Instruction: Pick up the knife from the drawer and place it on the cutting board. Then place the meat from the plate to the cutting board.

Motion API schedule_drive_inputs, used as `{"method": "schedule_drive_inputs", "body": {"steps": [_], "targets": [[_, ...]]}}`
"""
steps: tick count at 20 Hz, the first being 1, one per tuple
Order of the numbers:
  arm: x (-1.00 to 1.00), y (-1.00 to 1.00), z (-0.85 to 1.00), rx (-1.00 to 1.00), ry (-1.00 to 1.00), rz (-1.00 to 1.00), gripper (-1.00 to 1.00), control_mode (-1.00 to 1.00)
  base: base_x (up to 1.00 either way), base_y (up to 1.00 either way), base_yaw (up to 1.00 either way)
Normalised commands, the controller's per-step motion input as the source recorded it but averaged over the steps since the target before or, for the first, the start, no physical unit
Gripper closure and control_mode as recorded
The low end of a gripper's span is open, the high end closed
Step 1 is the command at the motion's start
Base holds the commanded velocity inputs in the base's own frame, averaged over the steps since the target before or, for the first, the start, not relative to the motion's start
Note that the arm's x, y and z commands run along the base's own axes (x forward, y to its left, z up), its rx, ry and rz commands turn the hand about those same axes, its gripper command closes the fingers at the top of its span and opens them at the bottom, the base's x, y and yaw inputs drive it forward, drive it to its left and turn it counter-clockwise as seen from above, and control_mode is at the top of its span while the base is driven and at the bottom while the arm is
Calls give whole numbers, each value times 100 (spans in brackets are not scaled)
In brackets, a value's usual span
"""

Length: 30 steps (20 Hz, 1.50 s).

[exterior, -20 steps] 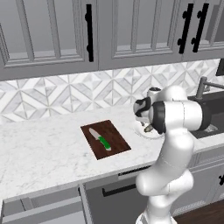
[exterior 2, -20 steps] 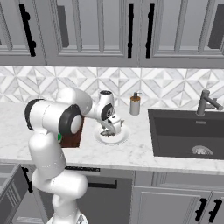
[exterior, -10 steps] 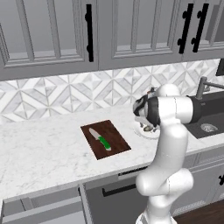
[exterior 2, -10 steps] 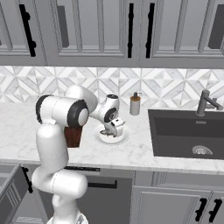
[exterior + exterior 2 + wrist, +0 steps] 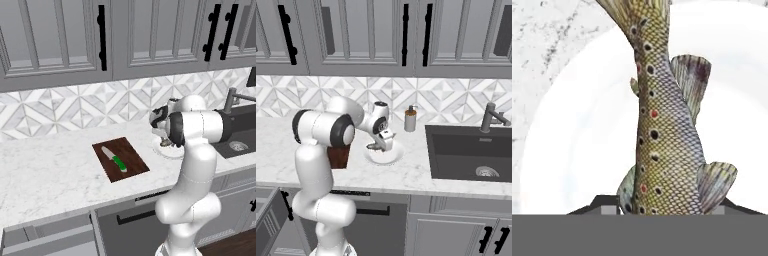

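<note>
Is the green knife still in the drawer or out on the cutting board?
Out. The knife lies flat on the cutting board on the counter, and the drawer below stands open.

Light around me is even and bright, with no single source I can pick out. The worktop (image 5: 45,170) carries only faint, soft shadows. My two base views are sharp to the edges, without glare or bending. Seen from my hand, the close-up looks pixelated, and the plate (image 5: 572,150) is washed nearly pure white.
</note>
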Motion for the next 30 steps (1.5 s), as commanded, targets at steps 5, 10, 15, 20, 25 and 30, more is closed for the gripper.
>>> {"method": "schedule_drive_inputs", "body": {"steps": [5, 10, 15, 20, 25, 30], "targets": [[0, 95, 65, -14, -9, 9, 100, -100, 0, 0, 0], [-26, 80, 13, -7, -2, 60, 100, -100, 0, 0, 0], [-33, 56, 0, -1, 0, 63, 100, -100, 0, 0, 0], [-21, 24, 1, -1, 0, 62, 100, -100, 0, 0, 0], [-11, 39, 2, 0, 0, 59, 100, -100, 0, 0, 0], [1, 15, 12, 4, 0, 21, 100, -100, 0, 0, 0]]}}
